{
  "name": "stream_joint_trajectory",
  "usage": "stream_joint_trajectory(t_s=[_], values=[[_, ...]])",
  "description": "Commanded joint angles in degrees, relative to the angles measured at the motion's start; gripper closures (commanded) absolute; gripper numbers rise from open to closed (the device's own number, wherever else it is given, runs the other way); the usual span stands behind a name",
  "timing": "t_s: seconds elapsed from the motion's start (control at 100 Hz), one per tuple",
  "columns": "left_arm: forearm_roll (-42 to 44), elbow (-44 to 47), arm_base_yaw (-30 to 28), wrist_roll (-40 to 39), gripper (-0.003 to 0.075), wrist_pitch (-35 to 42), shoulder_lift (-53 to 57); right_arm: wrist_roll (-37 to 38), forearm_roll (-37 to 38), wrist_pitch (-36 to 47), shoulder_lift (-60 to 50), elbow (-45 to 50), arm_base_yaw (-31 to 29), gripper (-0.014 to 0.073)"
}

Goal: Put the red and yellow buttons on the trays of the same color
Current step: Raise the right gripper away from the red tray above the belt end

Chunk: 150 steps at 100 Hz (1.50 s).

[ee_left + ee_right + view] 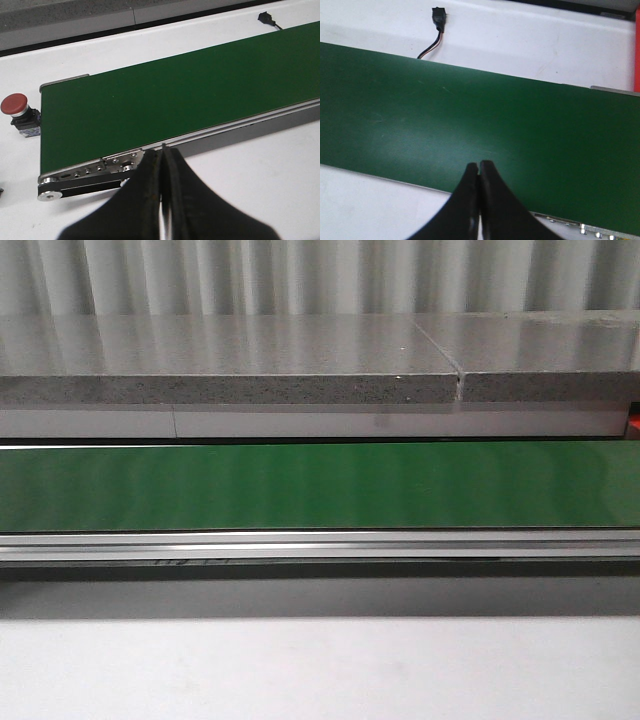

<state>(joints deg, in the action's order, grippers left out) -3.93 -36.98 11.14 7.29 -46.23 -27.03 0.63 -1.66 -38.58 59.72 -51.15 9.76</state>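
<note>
both tools, left [162,150] and right [479,166], clenched on nothing over the green belt [320,485] (a red tray's edge in sight).

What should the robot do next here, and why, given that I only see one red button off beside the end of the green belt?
Probably open the left gripper and reach toward the red button. Both grippers, the right too, are shut and empty above the green belt, which carries nothing. That button stands on the white table beside the belt's end. Only part of a red tray and no yellow buttons show, so waiting may also be sensible.
</note>
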Motion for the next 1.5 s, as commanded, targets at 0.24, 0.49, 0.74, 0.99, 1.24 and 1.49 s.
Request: stream_joint_trajectory(t_s=[0.24, 0.49, 0.74, 0.99, 1.24, 1.49], values=[[-0.90, -1.65, 0.53, -0.05, 0.0741, 3.64, -0.34, -0.63, -0.18, 6.69, -16.50, 7.77, 0.68, 0.0673], [-0.90, -1.65, 0.53, -0.05, 0.0741, 3.76, -0.34, -0.63, -0.18, 6.21, -28.44, 14.12, 0.68, 0.0673], [-0.94, -1.65, 0.53, -0.05, 0.0741, 5.81, -0.45, -0.63, -0.18, 5.95, -36.60, 17.73, 0.68, 0.0673], [2.32, -1.75, 0.53, -5.46, 0.0741, 8.34, -2.03, -0.63, -0.18, 3.24, -37.12, 17.89, 0.68, 0.0673], [7.19, -7.55, 0.53, -13.20, 0.0741, 7.86, -10.60, -0.63, -0.18, 0.43, -37.12, 17.89, 0.68, 0.0673], [9.42, -17.64, -2.57, -18.10, 0.0740, 3.35, -22.62, -0.63, -0.18, 0.43, -37.12, 17.89, 0.68, 0.0673]])
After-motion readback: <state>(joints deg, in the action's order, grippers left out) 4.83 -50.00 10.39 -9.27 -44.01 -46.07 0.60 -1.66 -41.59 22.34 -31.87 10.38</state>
